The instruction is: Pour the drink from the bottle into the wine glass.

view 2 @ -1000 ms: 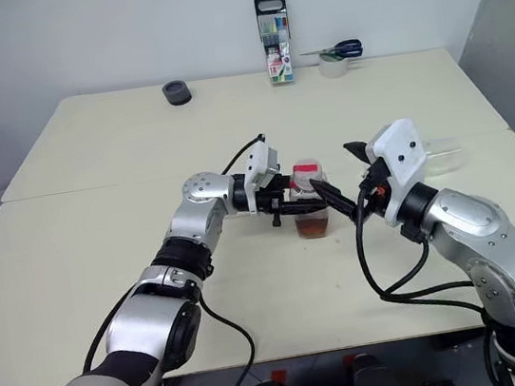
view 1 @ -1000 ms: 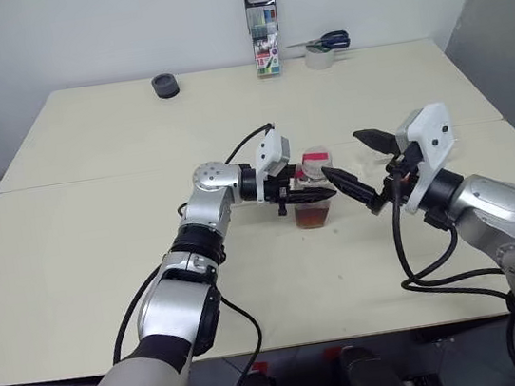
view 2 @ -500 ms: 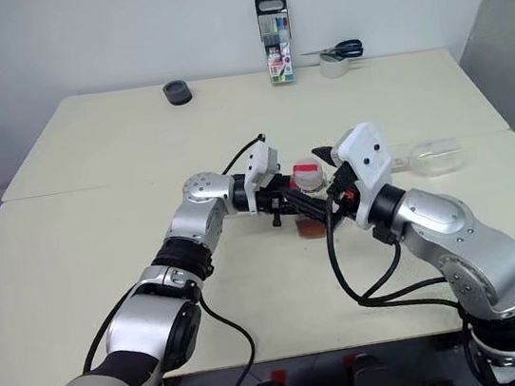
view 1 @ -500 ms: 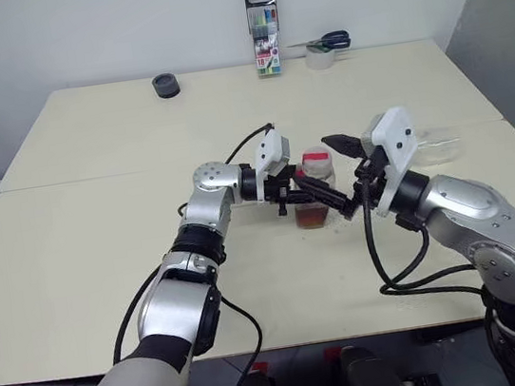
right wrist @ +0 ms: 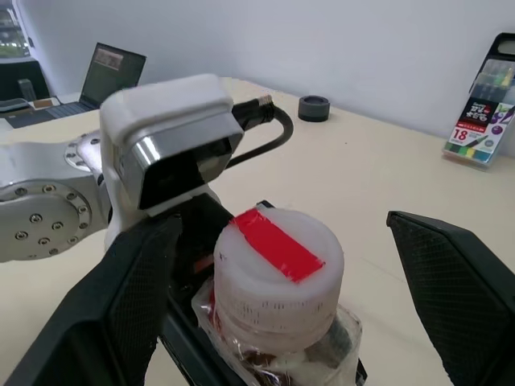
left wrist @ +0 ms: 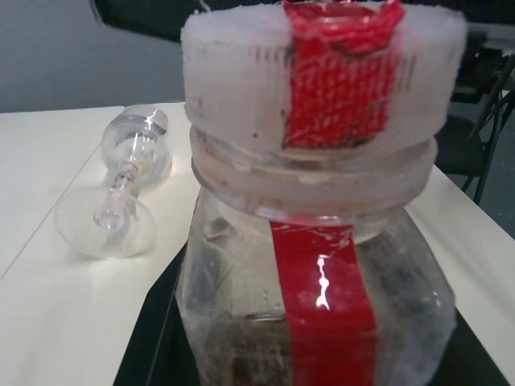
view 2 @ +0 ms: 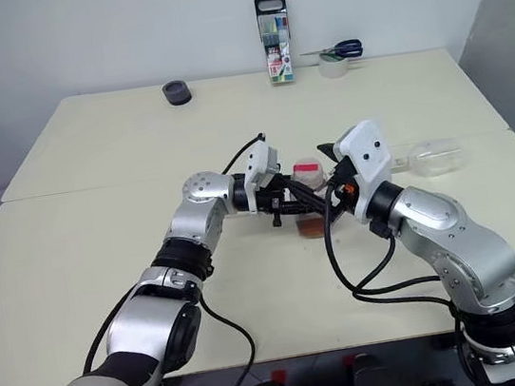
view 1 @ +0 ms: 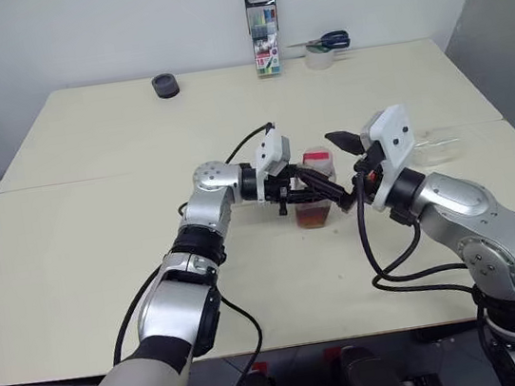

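We hold the bottle (view 1: 315,190) upright mid-table, our left gripper (view 1: 294,191) clamped on its body; our right gripper (right wrist: 282,314) gapes wide either side of the cap (right wrist: 278,269), gripping nothing; the wine glass (left wrist: 121,193) lies toppled nearby, so uncapping, righting and pouring all remain.

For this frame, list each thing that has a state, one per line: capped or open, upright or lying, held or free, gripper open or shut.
bottle: upright on the table, capped, held by the left gripper.
drink: in the bottle, low level.
wine glass: lying on its side, empty, free.
left gripper: shut on the bottle.
right gripper: open, fingers either side of the cap.
marker pack: upright, closed.
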Available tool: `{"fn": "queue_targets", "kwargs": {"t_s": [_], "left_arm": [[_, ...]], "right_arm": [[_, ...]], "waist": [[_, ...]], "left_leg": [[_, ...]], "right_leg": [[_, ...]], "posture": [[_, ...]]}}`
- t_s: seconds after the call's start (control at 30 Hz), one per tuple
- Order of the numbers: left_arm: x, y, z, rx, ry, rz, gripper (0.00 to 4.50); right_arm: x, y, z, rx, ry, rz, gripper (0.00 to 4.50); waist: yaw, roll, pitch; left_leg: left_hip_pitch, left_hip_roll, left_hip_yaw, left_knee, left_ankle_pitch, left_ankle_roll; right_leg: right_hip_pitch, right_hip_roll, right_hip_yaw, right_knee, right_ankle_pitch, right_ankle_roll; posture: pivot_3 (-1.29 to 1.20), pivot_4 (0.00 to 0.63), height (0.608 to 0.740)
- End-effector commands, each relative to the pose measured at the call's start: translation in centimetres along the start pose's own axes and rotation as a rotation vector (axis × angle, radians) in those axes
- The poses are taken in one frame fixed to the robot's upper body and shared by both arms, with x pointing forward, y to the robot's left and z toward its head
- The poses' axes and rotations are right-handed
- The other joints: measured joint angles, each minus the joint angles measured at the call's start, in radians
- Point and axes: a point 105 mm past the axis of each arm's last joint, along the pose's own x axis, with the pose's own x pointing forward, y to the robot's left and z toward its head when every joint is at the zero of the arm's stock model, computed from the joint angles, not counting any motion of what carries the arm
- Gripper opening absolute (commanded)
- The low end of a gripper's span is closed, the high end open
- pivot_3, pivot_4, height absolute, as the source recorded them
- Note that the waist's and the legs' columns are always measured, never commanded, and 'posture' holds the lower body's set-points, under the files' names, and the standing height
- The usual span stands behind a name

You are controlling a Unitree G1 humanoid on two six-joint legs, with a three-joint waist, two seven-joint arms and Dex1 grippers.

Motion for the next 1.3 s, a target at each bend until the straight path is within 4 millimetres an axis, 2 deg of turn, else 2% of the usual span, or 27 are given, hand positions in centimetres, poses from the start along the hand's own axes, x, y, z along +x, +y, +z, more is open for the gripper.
{"fn": "queue_targets", "kwargs": {"t_s": [0.03, 0.33, 0.43, 0.63, 1.07, 1.3], "left_arm": [[-0.1, 0.3, 1.8, 0.065, -0.042, 0.008, 1.67], [-0.1, 0.3, 1.8, 0.066, -0.043, 0.014, 1.67], [-0.2, 0.3, 1.8, 0.065, -0.043, 0.016, 1.67], [-0.2, 0.3, 1.8, 0.063, -0.044, 0.021, 1.67], [-0.2, 0.1, 1.8, 0.063, -0.043, 0.018, 1.66], [-0.2, -0.1, 1.7, 0.061, -0.043, 0.012, 1.66]], "right_arm": [[-0.2, -0.3, 1.2, -0.005, -0.047, 0.0, 4.35], [-0.3, -0.2, 0.7, 0.002, -0.018, 0.031, 4.35], [-0.3, -0.2, 0.8, -0.002, -0.028, 0.029, 3.78], [-0.2, 0.0, 0.7, -0.016, -0.015, 0.046, 1.87], [-0.2, 0.7, 0.2, -0.081, 0.004, 0.111, 1.81], [-0.3, 1.0, 0.2, -0.264, 0.017, 0.163, 1.73]], "waist": [[0.0, 0.0, 0.0], [0.0, 0.0, 0.0], [0.0, 0.0, 0.0], [0.0, 0.0, 0.0], [0.0, 0.0, 0.0], [0.0, 0.0, 0.0]], "left_leg": [[0.0, 0.0, 0.0, 0.0, 0.0, 0.0], [0.0, 0.0, 0.0, 0.0, 0.0, 0.0], [0.0, 0.0, 0.0, 0.0, 0.0, 0.0], [0.0, 0.0, 0.0, 0.0, 0.0, 0.0], [0.0, 0.0, 0.0, 0.0, 0.0, 0.0], [0.0, 0.0, 0.0, 0.0, 0.0, 0.0]], "right_leg": [[0.0, 0.0, 0.0, 0.0, 0.0, 0.0], [0.0, 0.0, 0.0, 0.0, 0.0, 0.0], [0.0, 0.0, 0.0, 0.0, 0.0, 0.0], [0.0, 0.0, 0.0, 0.0, 0.0, 0.0], [0.0, 0.0, 0.0, 0.0, 0.0, 0.0], [0.0, 0.0, 0.0, 0.0, 0.0, 0.0]], "posture": [[0.0, 0.15, 0.74], [0.0, 0.15, 0.74], [0.0, 0.15, 0.74], [0.0, 0.15, 0.74], [0.0, 0.15, 0.74], [0.0, 0.15, 0.74]]}}
